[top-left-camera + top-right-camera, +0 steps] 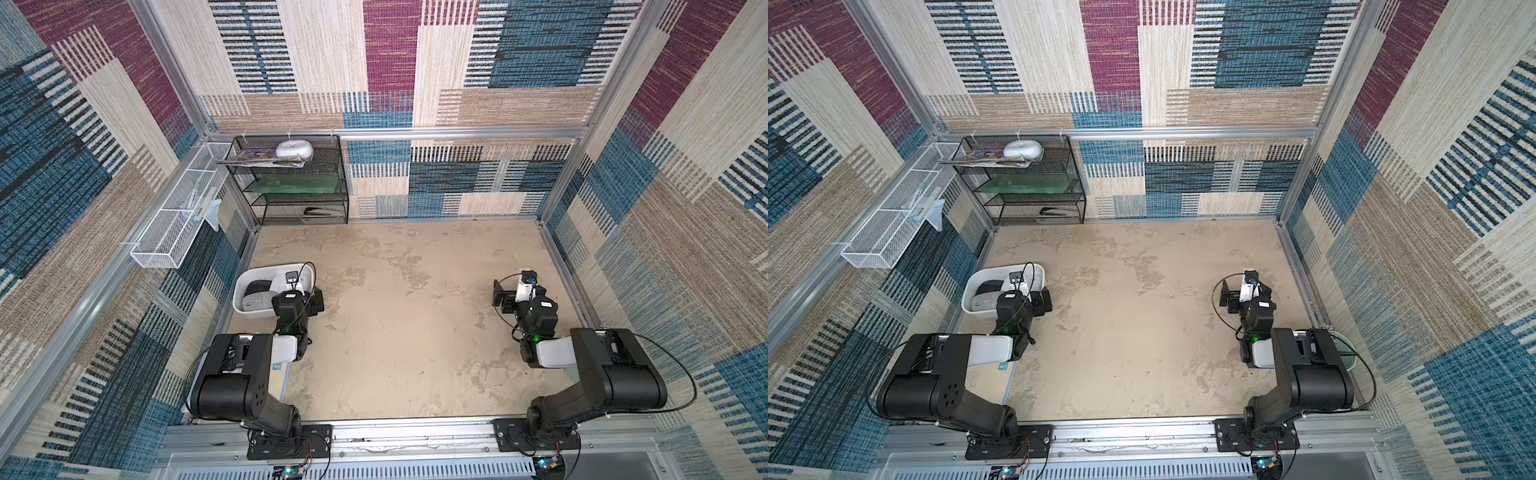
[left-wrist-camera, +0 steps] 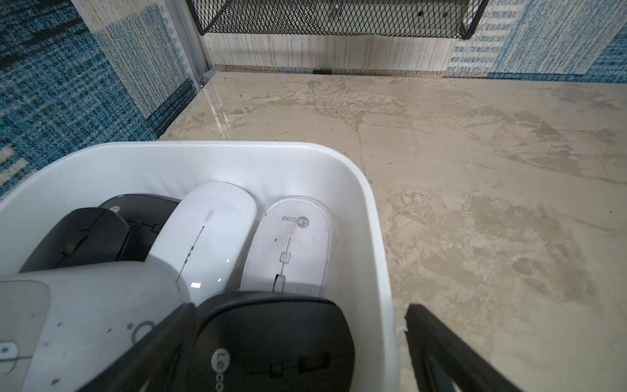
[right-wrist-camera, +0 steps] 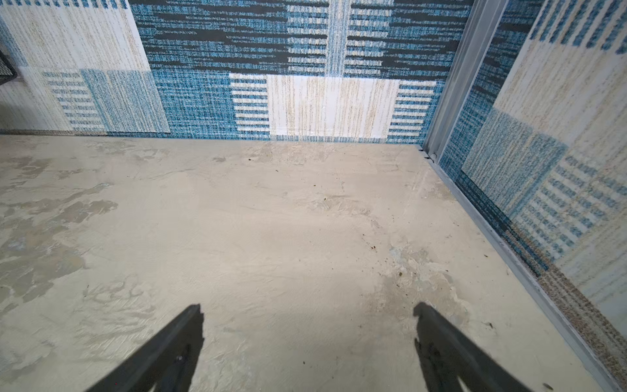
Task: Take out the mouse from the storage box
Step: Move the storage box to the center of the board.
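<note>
You see the beige stone-look table [image 1: 415, 340] in both top views. The white plastic storage box with round corners [image 1: 254, 314] sits by its left edge, and your left arm [image 1: 232, 374] hides part of it. Your left gripper [image 2: 301, 307] is spread wide and holds nothing. One finger is over the mice, and the other is outside the box wall. Your right gripper [image 3: 308, 307] is spread wide too, over bare table. Only the left wrist view lets you read "Lecoo" on the flat white mouse [image 2: 291, 244] and the black mouse [image 2: 271, 346], both inside the box.
</note>
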`<state>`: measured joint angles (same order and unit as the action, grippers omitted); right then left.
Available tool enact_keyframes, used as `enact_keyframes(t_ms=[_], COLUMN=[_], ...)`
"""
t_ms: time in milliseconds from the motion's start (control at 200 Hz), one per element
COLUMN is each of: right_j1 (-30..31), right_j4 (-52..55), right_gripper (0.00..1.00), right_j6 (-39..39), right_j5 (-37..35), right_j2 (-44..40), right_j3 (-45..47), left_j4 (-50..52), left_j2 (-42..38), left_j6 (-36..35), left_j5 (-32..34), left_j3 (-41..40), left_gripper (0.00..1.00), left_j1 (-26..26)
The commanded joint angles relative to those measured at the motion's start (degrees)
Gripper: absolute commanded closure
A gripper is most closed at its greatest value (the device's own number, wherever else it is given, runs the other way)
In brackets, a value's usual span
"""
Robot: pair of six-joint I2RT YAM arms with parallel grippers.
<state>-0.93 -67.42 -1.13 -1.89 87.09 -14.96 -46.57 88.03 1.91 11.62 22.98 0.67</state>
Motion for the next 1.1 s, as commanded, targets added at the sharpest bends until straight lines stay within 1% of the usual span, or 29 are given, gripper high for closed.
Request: enact_keyframes(t_ms=[0,691,731,776,801,826,877,942,1017,1077,1097], right_j1=[0.0,0.0,0.0,0.0,0.0,0.1,0.2,0.6,1.3,1.5,1.5], right_j4=[-1.1,-1.0,-1.2,-2.7,-3.9,-4.6,-3.6,3.3,7.7,10.3,12.0], right_gripper=[0.01,0.01,0.01,0.01,0.01,0.01,0.01,0.01,0.01,0.01,0.01], right_j6=[0.0,0.0,-0.1,-0.6,-1.9,-2.5,-2.5,-3.1,-1.7,2.3,4.9], right_j5=[0.2,0.3,0.2,2.5,5.1,6.6,6.1,6.0,4.3,4.3,4.3], right_j2=[-0.3,-0.2,-0.3,-0.9,-1.7,-2.9,-6.7,-14.3,-21.9,-26.4,-27.6], right_j3=[0.1,0.1,0.2,1.2,1.9,2.7,3.9,4.1,4.1,3.4,2.8], left_j4=[-1.2,-1.3,-2.5,-3.6,-3.2,-2.5,-1.3,1.0,5.6,8.7,9.7], left_j2=[-0.3,-0.4,-0.7,-2.9,-4.9,-7.3,-12.5,-19.3,-26.1,-29.8,-30.7], left_j6=[-0.4,-0.4,-1.3,-3.1,-3.9,-4.2,-4.6,-5.6,-2.8,1.3,3.1], left_j5=[-0.4,-0.5,-2.0,-6.0,-6.5,-5.1,-1.4,0.9,0.7,0.0,0.1], left_j3=[0.2,0.1,-0.5,-1.8,-2.7,-3.5,-5.3,-6.9,-6.8,-5.5,-4.9], left_gripper=[0.01,0.01,0.01,0.01,0.01,0.01,0.01,0.01,0.01,0.01,0.01], left_j1=[0.0,-0.1,-0.1,0.2,0.8,1.7,3.6,5.9,6.6,6.6,6.6])
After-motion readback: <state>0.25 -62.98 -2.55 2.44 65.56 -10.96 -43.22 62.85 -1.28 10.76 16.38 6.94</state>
